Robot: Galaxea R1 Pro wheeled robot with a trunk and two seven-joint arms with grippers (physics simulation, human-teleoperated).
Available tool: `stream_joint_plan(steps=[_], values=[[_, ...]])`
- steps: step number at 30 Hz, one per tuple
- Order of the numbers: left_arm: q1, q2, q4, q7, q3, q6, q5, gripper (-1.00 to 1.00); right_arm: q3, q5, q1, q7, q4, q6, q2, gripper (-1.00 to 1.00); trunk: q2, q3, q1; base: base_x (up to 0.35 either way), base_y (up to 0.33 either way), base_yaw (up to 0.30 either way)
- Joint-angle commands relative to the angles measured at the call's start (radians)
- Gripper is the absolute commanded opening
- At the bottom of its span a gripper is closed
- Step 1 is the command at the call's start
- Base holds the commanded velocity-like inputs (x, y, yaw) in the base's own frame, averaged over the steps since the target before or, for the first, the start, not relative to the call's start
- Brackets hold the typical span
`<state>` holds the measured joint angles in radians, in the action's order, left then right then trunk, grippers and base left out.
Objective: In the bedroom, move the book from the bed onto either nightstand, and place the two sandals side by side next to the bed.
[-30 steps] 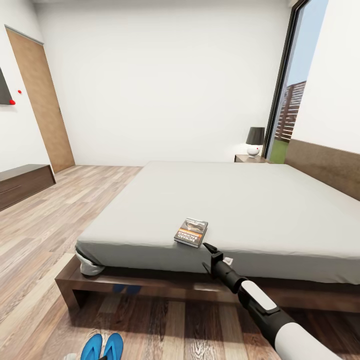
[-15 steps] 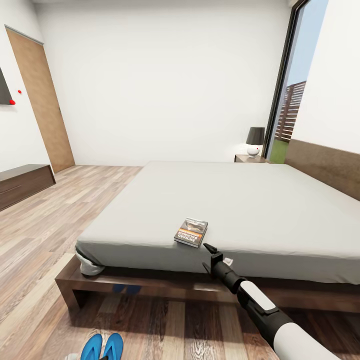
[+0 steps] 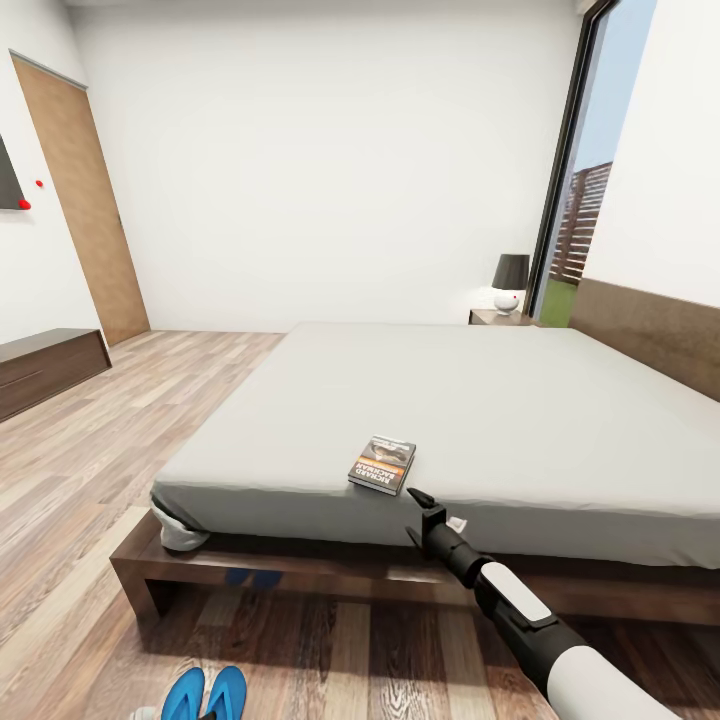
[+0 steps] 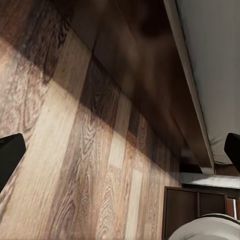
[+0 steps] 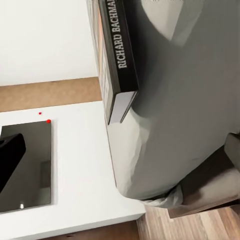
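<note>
The book (image 3: 382,464) lies on the bed (image 3: 520,420) near its front edge. The right tool (image 3: 413,514), fingers spread and empty, hovers just beside it. Two sandals (image 3: 205,694) lie together on the floor.

Plain white walls (image 3: 330,160) close the room on the far side and left. The floor (image 3: 90,460) is light-brown wood plank, darker in the shade close in. A brown wooden door (image 3: 85,205) stands in the left wall, with a dark screen (image 3: 8,180) on the wall nearer and a low dark-brown cabinet (image 3: 45,370) beneath it. At right, a tall black-framed window (image 3: 590,170) shows blue sky, a slatted fence and grass. The light is even and soft.
</note>
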<state>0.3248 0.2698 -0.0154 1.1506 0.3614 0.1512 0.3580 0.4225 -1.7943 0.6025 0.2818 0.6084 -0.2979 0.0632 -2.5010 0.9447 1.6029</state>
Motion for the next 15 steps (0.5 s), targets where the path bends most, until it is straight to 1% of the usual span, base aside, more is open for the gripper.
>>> stream_joint_plan(steps=[1,15], values=[[0.0,0.0,0.0,0.003,0.005,0.011,-0.002,1.0,0.006,-0.008,0.001,0.004,-0.001,0.0,0.001,1.0,0.0,0.001,0.0,0.0,0.0,0.0],[0.0,0.0,0.0,0.004,0.005,0.014,-0.002,1.0,0.006,-0.008,0.001,0.003,-0.001,0.001,0.001,1.0,0.0,0.001,0.0,0.001,0.0,0.0]])
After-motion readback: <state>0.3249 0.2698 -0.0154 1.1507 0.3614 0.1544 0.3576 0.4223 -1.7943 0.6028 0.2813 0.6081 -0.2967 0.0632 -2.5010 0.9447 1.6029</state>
